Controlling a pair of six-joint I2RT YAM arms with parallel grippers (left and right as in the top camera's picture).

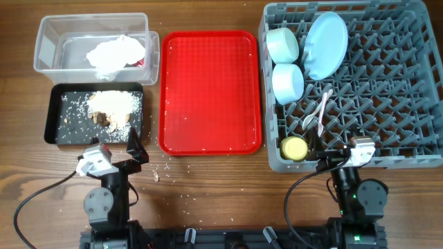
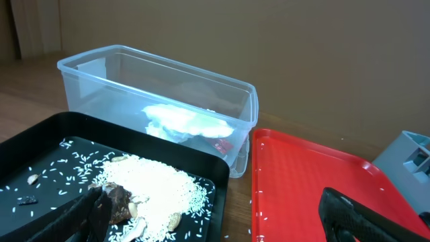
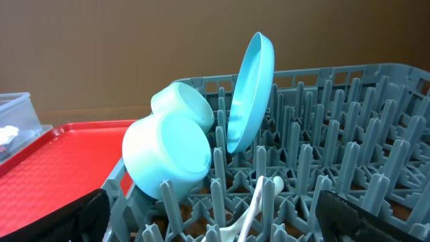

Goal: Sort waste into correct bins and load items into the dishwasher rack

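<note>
The grey dishwasher rack at the right holds the pale blue plate on edge, two light blue bowls, the white fork and spoon and the yellow cup. The black tray holds rice and brown scraps. The clear tub holds the white napkin with a red wrapper. My left gripper is open and empty at the black tray's front edge. My right gripper is open and empty at the rack's front edge.
A large flat red tray lies between the bins and the rack, with a few rice grains on it. Loose rice and a small scrap lie on the wooden table in front of it.
</note>
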